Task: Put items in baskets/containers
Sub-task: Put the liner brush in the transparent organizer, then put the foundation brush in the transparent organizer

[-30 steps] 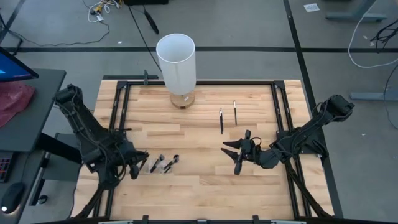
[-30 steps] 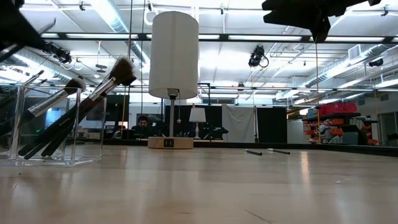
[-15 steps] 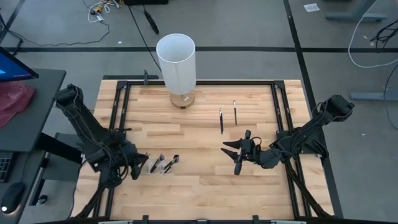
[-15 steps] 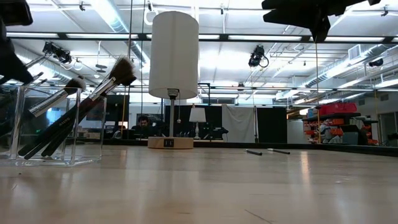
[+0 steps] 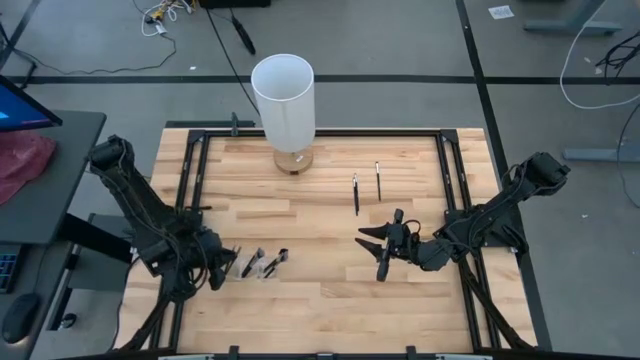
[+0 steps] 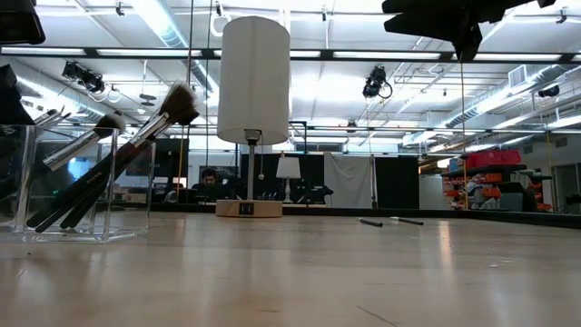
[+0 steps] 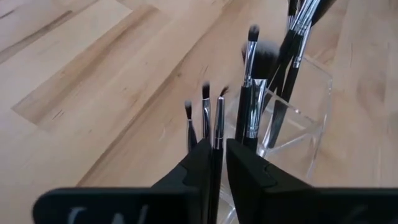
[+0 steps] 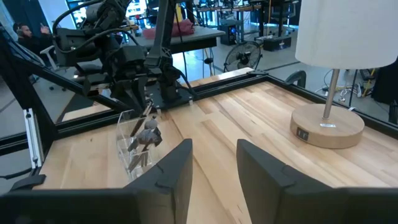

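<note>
A clear container stands at the table's near left, and several makeup brushes lean in it with their heads above its rim. My left gripper hangs over the container's left side, just opening around one thin brush among the standing ones. Two more brushes lie flat on the wood at the far right of centre. My right gripper waits open and empty above the table's near right. My left gripper has a thin brush's dark handle in the narrow gap between its two fingers, just below the silvery ferrule. The fingers slant down from the table's left side. The brush stands nearly upright, bristles up; its lower end is hidden behind the fingers.
A lamp with a tall white cylinder shade stands on a round wooden base at the far middle. A black frame runs round the tabletop. Bare wood lies between the container and the right gripper.
My left gripper has sunk toward the clear container with the brush between its fingers, tipping a little. The right gripper has kept still.
</note>
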You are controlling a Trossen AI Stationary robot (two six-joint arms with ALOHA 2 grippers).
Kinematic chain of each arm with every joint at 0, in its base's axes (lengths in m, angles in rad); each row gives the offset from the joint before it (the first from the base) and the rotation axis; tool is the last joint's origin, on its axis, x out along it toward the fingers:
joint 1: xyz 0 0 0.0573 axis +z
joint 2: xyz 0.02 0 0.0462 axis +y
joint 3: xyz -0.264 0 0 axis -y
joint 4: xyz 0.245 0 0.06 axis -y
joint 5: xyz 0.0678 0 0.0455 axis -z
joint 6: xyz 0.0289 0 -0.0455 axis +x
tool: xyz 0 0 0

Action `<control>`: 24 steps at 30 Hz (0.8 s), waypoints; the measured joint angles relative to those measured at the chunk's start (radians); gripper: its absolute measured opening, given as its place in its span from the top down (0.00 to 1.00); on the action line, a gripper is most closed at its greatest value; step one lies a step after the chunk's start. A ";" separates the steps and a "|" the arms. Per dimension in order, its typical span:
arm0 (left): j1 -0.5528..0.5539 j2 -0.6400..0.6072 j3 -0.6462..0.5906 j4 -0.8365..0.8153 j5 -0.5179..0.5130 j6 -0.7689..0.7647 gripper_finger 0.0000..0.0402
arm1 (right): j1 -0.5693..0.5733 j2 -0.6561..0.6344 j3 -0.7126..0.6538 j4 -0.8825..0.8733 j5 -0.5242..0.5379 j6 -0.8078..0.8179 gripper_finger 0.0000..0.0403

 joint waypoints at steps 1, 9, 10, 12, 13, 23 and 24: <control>0.000 0.000 0.000 0.000 0.000 0.000 0.85 | 0.000 0.000 0.000 0.000 0.000 0.000 0.69; 0.000 0.000 0.014 -0.017 0.010 0.002 0.72 | 0.000 0.000 0.000 0.000 0.000 0.000 0.69; 0.000 -0.001 0.026 -0.029 0.019 0.003 0.71 | 0.000 0.000 0.000 0.000 0.000 0.000 0.69; 0.000 -0.001 0.053 -0.053 0.034 0.002 0.68 | 0.000 0.000 0.000 0.000 0.000 0.000 0.69; 0.000 -0.001 0.067 -0.064 0.038 0.003 0.67 | 0.000 0.000 0.000 0.000 -0.001 0.000 0.69; 0.061 -0.001 0.239 -0.028 -0.057 0.314 0.66 | -0.001 0.000 0.000 -0.030 -0.001 0.000 0.69; 0.072 -0.001 0.244 0.004 -0.094 0.365 0.66 | -0.003 0.000 0.000 -0.045 -0.001 0.000 0.69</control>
